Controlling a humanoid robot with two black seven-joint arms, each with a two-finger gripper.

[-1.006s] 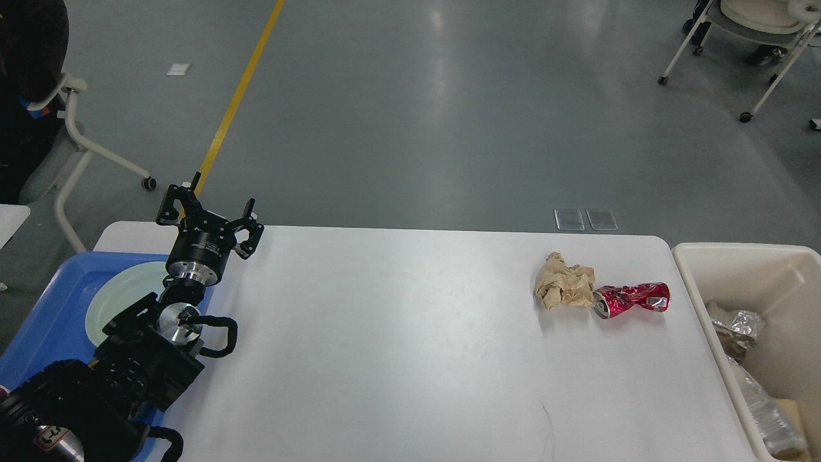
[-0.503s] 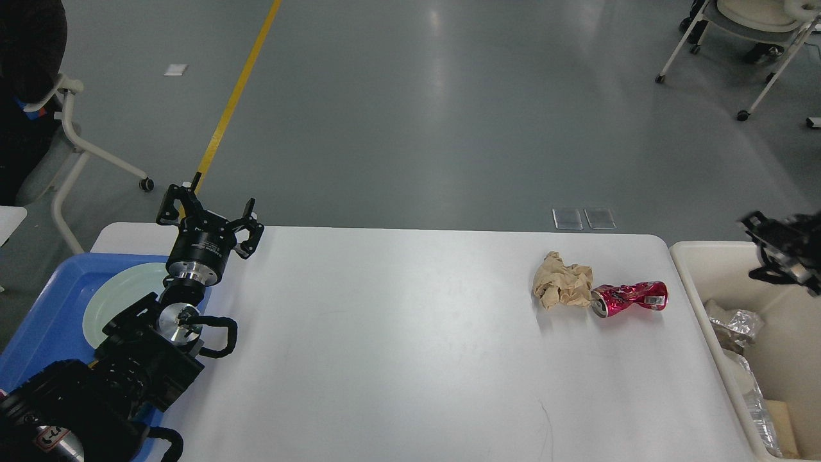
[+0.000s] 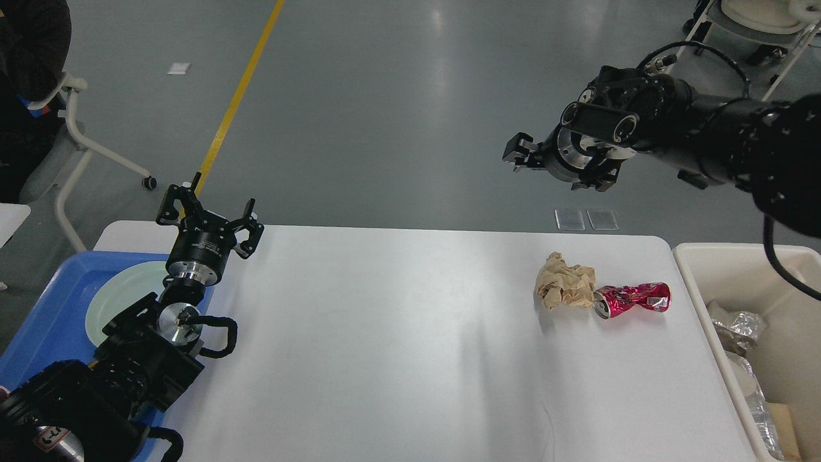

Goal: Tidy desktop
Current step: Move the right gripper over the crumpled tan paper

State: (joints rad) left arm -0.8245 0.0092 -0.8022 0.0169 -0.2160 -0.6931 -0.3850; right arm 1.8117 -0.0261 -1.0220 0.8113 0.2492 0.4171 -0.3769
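The white desktop (image 3: 397, 333) fills the lower part of the head view. On its right side lie a crumpled brown paper ball (image 3: 564, 282) and, touching it, a crushed red can (image 3: 632, 299). My left gripper (image 3: 208, 212) stands open and empty over the desktop's far left corner, above the edge of the blue tray. My right gripper (image 3: 526, 153) hangs high above the far right of the desktop, up and left of the paper ball; its fingers stand open.
A blue tray (image 3: 45, 321) holding a pale green plate (image 3: 125, 295) sits at the left edge. A beige bin (image 3: 750, 269) with foil and plastic rubbish stands off the right end. Wheeled chairs stand on the floor at far left and far right.
My right arm has swung in from the right edge, rising and moving left to hang high above the desktop's far right. The left arm, paper ball and can have not moved.
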